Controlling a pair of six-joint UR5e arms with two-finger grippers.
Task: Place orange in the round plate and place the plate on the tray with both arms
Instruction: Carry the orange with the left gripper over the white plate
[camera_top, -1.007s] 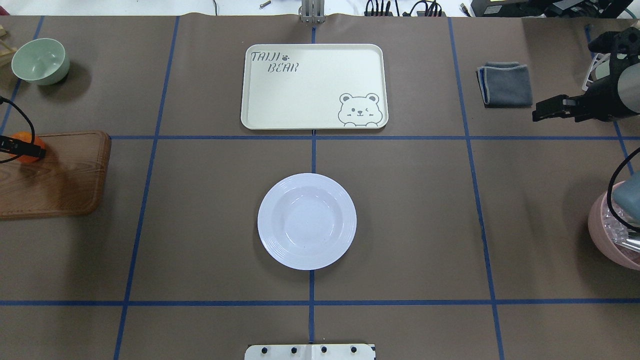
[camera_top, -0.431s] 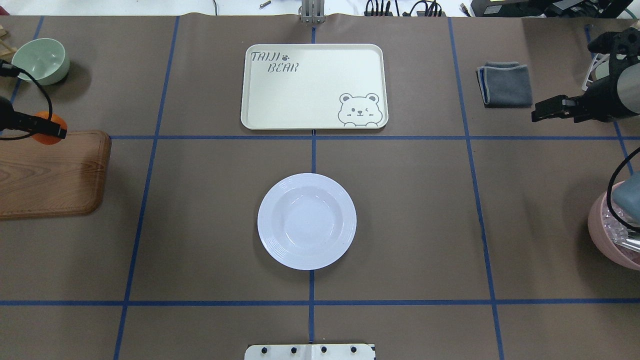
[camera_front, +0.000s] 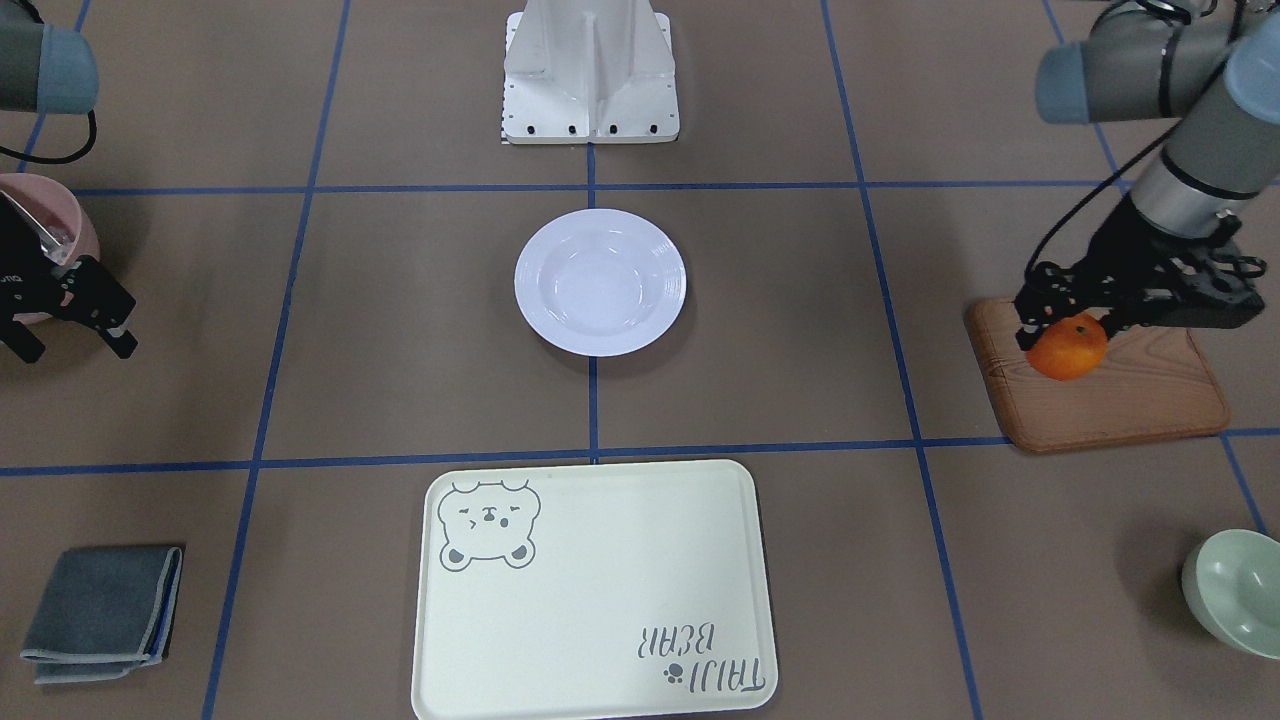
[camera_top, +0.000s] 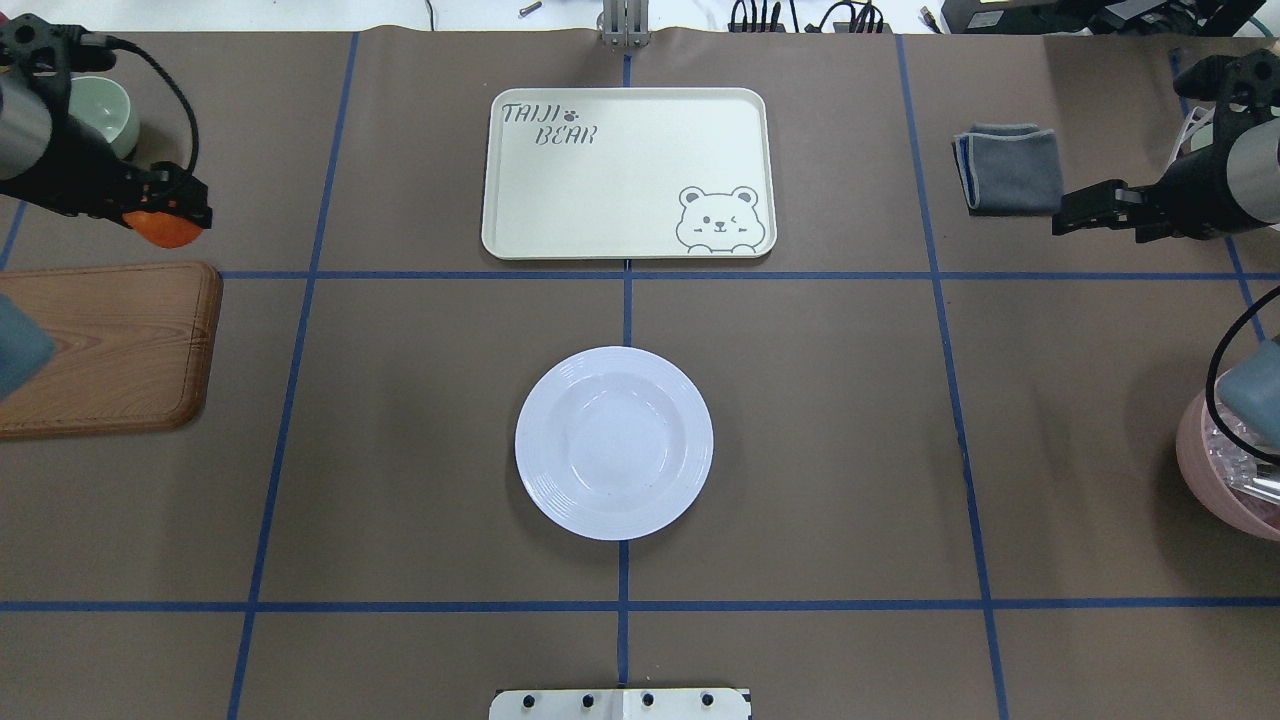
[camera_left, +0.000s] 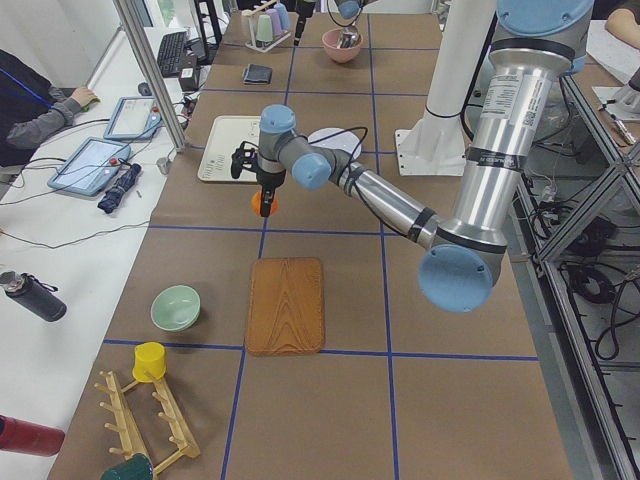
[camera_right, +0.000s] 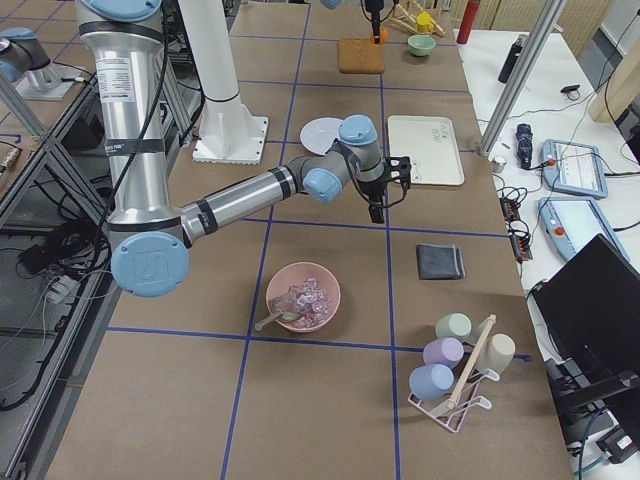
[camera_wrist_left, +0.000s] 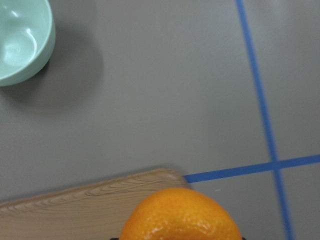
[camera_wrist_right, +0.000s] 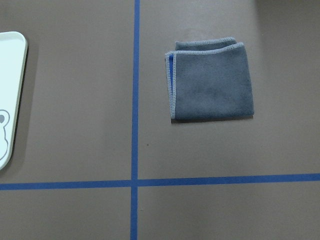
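My left gripper (camera_top: 172, 218) is shut on the orange (camera_top: 160, 231), a small bright mandarin held in the air at the far left, past the wooden board's far edge. The left wrist view shows the orange (camera_wrist_left: 180, 216) at the bottom edge, with the board's corner under it. The round plate (camera_top: 613, 443) is white, empty, and sits at the table's centre. The cream tray (camera_top: 628, 172) with the bear drawing lies beyond it, also empty. My right gripper (camera_front: 75, 345) hangs open and empty at the far right, near the grey cloth.
A brown wooden board (camera_top: 110, 345) lies at the left edge. A pale green bowl (camera_top: 105, 110) sits at the far left corner, behind my left arm. A folded grey cloth (camera_top: 1010, 168) is at the far right. A pink bowl (camera_top: 1215, 470) stands at the right edge.
My left gripper has lifted the orange off the wooden board and carried it away from the robot and to the right. The right gripper has stayed where it was.
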